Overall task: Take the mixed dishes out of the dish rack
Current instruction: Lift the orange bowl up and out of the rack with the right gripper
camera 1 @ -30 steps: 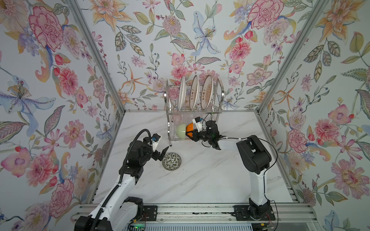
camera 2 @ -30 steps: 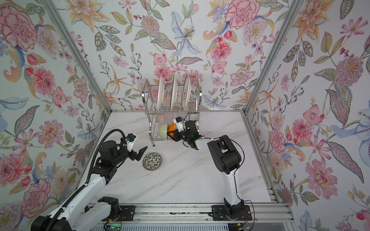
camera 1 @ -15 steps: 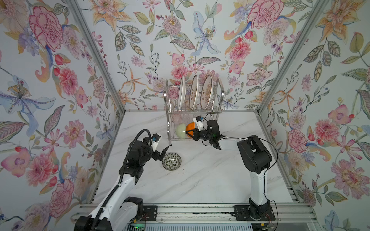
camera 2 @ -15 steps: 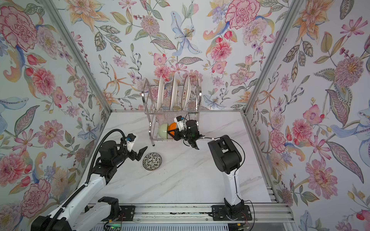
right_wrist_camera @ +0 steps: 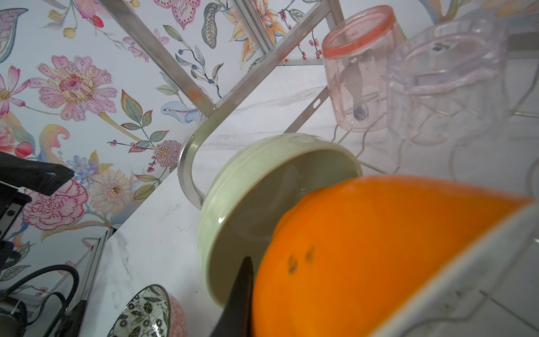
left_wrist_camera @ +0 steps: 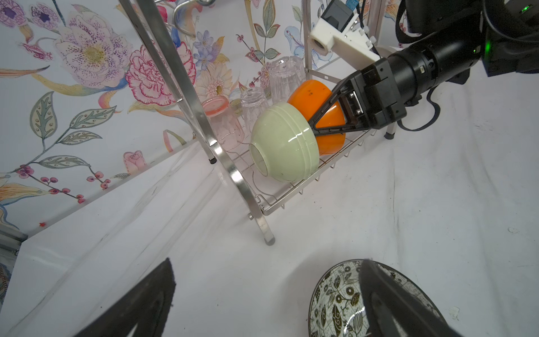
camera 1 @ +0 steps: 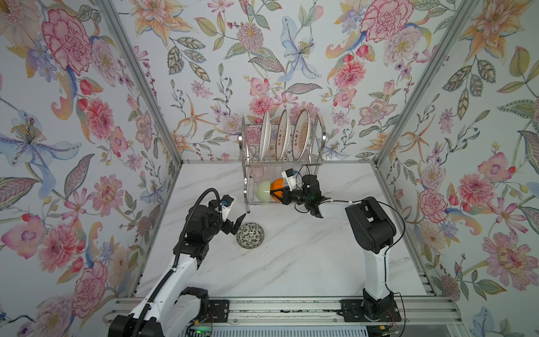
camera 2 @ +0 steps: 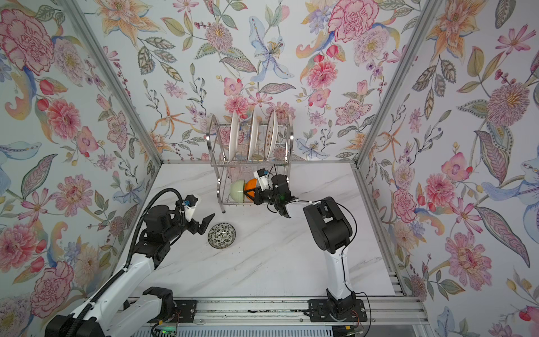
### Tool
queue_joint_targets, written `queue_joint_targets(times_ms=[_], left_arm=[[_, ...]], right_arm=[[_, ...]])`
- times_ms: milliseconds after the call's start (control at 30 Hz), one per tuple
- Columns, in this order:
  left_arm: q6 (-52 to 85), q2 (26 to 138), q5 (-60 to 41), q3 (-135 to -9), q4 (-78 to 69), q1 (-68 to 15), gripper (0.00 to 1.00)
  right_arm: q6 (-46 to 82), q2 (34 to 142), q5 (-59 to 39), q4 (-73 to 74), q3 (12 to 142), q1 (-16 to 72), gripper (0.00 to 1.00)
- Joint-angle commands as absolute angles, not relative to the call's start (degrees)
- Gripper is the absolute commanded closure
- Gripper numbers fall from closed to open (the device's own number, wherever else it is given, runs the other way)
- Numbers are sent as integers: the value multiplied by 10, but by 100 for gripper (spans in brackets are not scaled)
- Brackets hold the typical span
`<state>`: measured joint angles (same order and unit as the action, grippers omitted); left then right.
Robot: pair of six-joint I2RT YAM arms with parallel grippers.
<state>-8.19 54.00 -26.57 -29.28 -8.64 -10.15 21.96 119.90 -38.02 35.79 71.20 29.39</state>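
Right gripper (left_wrist_camera: 313, 128) is pinched tight on the orange bowl (left_wrist_camera: 309, 93) rim, on the lower tier of the dish rack (left_wrist_camera: 215, 146), against the green bowl (left_wrist_camera: 285, 143); probably a pull-out grip. Left gripper (camera 1: 235, 224) is wide open and empty, beside the patterned bowl (camera 1: 250, 235) in front of the rack.

a robot lab booth: floral wallpaper panels (camera 1: 87, 87) in aluminium framing (camera 1: 143, 87), a marble-look table (camera 1: 291, 262), left arm (camera 1: 180, 268) and right arm (camera 1: 374, 268) bolted to the near rail (camera 1: 291, 306).

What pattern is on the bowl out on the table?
The bowl has dark leaves and flowers on white; clearest in left wrist view.
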Motion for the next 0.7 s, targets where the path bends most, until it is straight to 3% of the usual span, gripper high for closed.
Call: queue_joint_targets(times_ms=[0, 667], left_arm=[[-82, 531, -263, -297, -88, -101, 1], [-76, 523, -266, -299, -92, -102, 1]], right_arm=[[224, 1202, -395, 395, 708, 287, 91], [274, 1180, -418, 502, 677, 277, 100]])
